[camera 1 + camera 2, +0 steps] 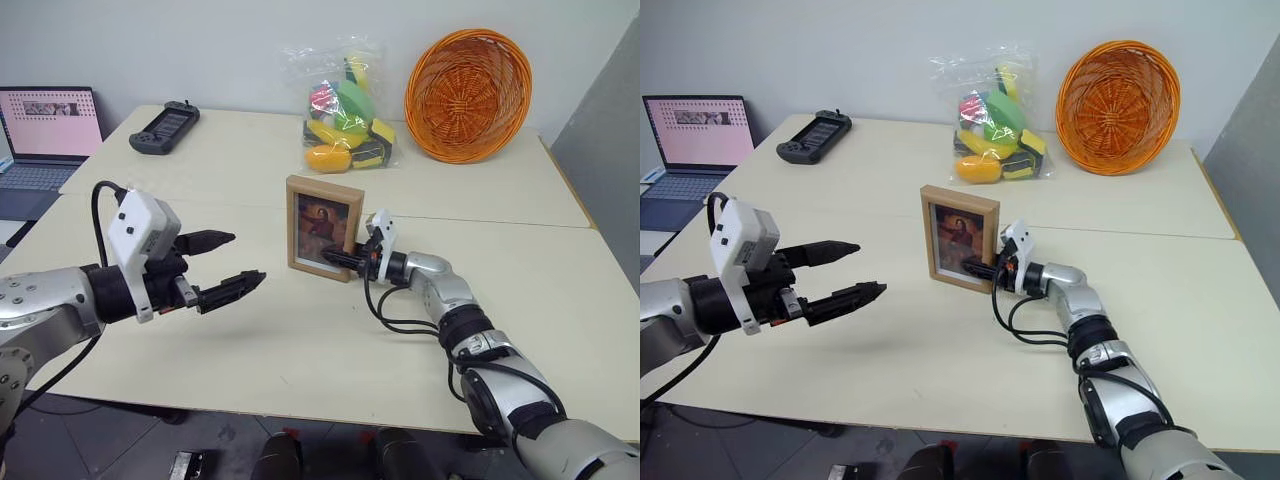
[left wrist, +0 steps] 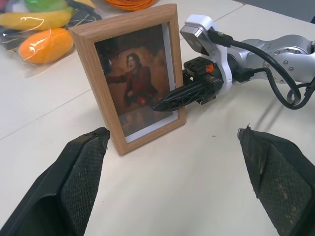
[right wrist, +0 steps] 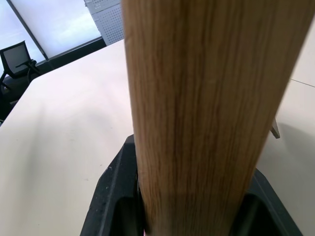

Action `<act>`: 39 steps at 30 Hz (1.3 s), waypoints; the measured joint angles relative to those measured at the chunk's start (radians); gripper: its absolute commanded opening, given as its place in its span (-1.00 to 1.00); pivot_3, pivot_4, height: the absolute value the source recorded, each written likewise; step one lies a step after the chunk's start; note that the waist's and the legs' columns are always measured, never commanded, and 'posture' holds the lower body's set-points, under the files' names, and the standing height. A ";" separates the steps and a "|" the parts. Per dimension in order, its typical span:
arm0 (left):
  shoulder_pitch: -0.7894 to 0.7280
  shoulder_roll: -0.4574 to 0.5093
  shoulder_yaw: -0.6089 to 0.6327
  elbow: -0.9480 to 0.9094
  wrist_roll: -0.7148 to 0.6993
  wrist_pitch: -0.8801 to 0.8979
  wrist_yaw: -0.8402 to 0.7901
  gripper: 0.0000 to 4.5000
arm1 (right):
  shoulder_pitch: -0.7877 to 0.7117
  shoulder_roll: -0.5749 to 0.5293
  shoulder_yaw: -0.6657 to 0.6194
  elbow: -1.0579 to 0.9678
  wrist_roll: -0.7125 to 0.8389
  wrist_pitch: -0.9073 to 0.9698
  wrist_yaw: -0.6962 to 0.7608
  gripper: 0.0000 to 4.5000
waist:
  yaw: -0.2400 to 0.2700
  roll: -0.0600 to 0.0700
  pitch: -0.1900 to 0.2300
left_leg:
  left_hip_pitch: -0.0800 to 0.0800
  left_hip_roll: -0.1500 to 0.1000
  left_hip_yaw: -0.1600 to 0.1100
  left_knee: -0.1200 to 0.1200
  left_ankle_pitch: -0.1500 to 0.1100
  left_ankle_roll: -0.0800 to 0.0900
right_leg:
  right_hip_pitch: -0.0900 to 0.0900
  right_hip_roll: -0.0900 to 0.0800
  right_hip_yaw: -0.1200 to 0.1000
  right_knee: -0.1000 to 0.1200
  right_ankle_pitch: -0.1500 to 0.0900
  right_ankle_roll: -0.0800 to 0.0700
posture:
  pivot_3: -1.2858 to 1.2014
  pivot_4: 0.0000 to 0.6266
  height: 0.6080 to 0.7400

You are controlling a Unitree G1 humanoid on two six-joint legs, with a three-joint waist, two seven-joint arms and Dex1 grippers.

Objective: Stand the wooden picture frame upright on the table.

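two grippers are in my head view, and between them the frame (image 1: pixel 324 227) stands upright near the middle of the table (image 1: pixel 300 340), portrait facing me, its lower edge down on the tabletop. my right gripper (image 1: pixel 342 259) reaches in level from the right and pinches the frame's right edge low down; from the left wrist camera i see one black finger (image 2: pixel 176 97) lying across the glass at the lower right corner, and the right wrist camera looks straight at the light wood edge with a dark finger on either side of it. whether the fold-out stand behind is carrying any weight, i cannot tell from here.

my left gripper (image 1: pixel 232 264) hangs above the table to the left of the frame, well apart from it, fingers spread wide with nothing between them. its tips point toward the frame. its wrist camera shows both mesh-textured pads (image 2: pixel 81 177) flanking the frame without touching.

behind the frame, on the far table, lies a clear bag of toy fruit (image 1: pixel 345 108), with an orange wicker basket (image 1: pixel 468 95) propped on its side just right of it. a black handheld controller (image 1: pixel 165 127) sits far left on that table, and an open laptop (image 1: pixel 45 135) with a pink screen lies beyond the table's left edge.
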 measured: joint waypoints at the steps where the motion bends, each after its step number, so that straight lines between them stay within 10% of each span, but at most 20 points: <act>1: 0.000 0.000 0.001 0.000 0.000 0.000 0.000 1.00 | 0.002 0.000 0.000 -0.008 0.000 0.009 0.000 -0.40 | 0.000 0.000 0.000 | 0.000 0.000 0.000 0.000 0.000 0.000 | 0.000 0.000 0.000 0.000 0.000 0.000 | 0.03 -0.52 1.00; 12: -0.021 -0.005 0.000 0.000 -0.003 -0.001 0.010 1.00 | 0.002 -0.002 -0.003 -0.024 -0.001 0.048 -0.001 -0.40 | -0.001 0.000 0.000 | 0.000 0.000 0.000 0.000 0.000 0.000 | 0.000 0.000 0.000 0.000 0.000 0.000 | 0.03 -0.52 1.00; 23: -0.047 -0.012 -0.008 0.000 -0.006 -0.001 0.024 1.00 | 0.003 -0.010 -0.009 0.017 -0.038 0.076 -0.049 0.79 | -0.001 0.000 0.000 | 0.000 0.000 0.000 0.000 0.000 0.000 | 0.000 0.000 0.000 0.000 0.000 0.000 | 0.03 -0.52 1.00; 39: -0.082 -0.019 -0.056 0.034 0.010 -0.009 0.019 1.00 | 0.060 -0.080 0.001 -0.126 -0.069 0.113 -0.033 0.79 | -0.001 0.000 0.000 | 0.000 0.000 0.000 0.000 0.000 0.000 | 0.000 0.000 0.000 0.000 0.000 0.000 | 0.03 -0.52 1.00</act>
